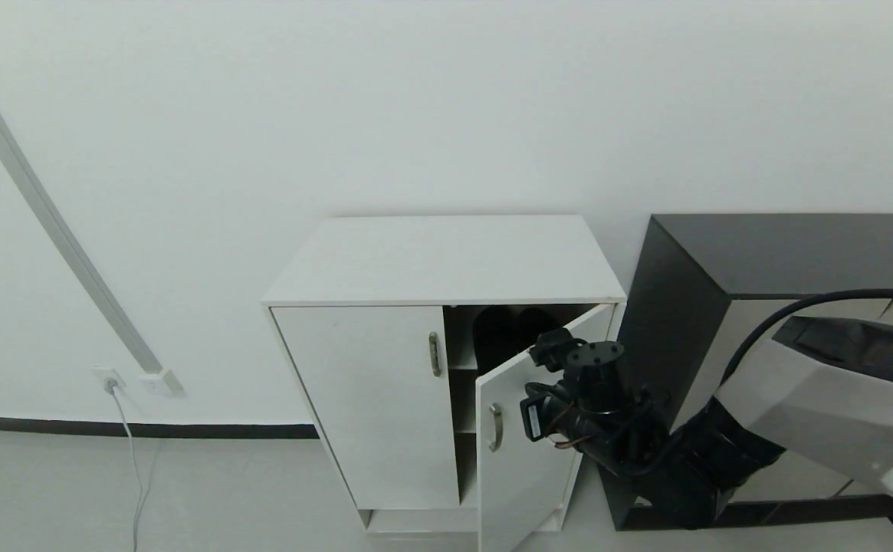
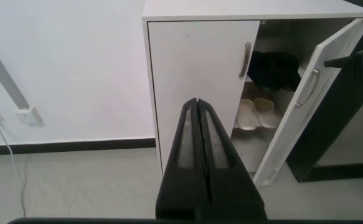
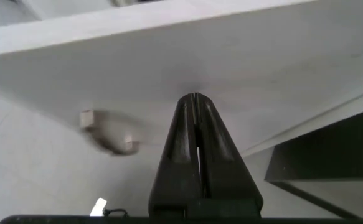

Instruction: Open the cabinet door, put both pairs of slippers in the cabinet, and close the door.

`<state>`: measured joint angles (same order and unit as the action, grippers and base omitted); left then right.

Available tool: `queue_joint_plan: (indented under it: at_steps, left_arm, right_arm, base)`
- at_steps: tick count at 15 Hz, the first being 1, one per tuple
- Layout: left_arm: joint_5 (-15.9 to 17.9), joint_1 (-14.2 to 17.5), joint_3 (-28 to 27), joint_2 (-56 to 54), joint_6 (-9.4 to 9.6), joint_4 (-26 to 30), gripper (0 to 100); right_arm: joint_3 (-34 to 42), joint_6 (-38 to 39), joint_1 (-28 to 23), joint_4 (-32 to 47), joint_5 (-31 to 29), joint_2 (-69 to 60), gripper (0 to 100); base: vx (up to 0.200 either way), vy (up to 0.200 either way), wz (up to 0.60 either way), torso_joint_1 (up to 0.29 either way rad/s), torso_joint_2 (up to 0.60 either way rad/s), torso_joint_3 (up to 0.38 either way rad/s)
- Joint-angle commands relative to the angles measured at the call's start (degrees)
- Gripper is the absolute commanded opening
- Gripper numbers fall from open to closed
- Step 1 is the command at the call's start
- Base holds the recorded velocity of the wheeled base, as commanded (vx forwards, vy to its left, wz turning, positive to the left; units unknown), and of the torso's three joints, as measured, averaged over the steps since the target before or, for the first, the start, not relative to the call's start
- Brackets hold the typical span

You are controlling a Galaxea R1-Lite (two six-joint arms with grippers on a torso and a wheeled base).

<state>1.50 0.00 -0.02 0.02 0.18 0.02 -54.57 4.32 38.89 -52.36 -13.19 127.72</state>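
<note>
The white cabinet stands against the wall, its left door closed and its right door swung partly out. Black slippers sit on the upper shelf. From the left wrist view, the black slippers lie above a pale pair of slippers on a lower shelf. My right gripper is shut, its tip at the outer face of the right door, some way from the handle. My left gripper is shut and holds nothing, well back from the cabinet.
A dark cabinet stands right beside the white one, close behind the open door. A wall socket with a cable is at the left, below a slanted conduit. Bare floor lies in front.
</note>
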Motion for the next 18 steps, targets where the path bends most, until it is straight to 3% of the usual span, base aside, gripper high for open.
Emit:
queue_joint_plan:
  at_steps: [1,18]
  left_arm:
    - [0.0,0.0,0.0,0.1,-0.01,0.0,0]
    - [0.0,0.0,-0.1,0.1,-0.27,0.0,0]
  right_arm:
    - [-1.8,0.0,-0.6,0.0,0.0,2.6,0]
    - [-19.4,-0.1,-6.1,0.2,0.3,14.7,0]
  base:
    - [0.0,0.0,0.0,0.0,0.0,0.0]
    - [0.0,0.0,0.0,0.0,0.0,0.0]
